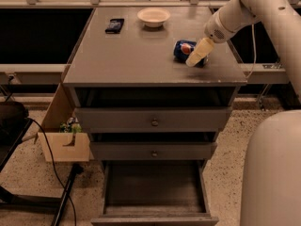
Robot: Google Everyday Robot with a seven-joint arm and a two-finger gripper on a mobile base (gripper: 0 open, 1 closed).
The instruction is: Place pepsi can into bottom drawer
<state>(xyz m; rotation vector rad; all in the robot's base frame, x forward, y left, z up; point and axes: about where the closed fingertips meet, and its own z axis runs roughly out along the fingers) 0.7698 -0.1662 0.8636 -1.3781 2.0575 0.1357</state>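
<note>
The blue pepsi can (183,49) lies on its side on the right part of the grey cabinet top (136,55), its round logo showing. My gripper (197,54) reaches down from the upper right and sits right at the can's right side, its cream finger (196,53) over the can's edge. The bottom drawer (155,192) is pulled out at the foot of the cabinet, with a flat grey inside that holds nothing.
A white bowl (153,17) and a small black device (114,25) sit at the back of the top. Two shut drawers with round knobs (154,122) lie above the open one. A cardboard box (66,142) and cables stand on the floor at left.
</note>
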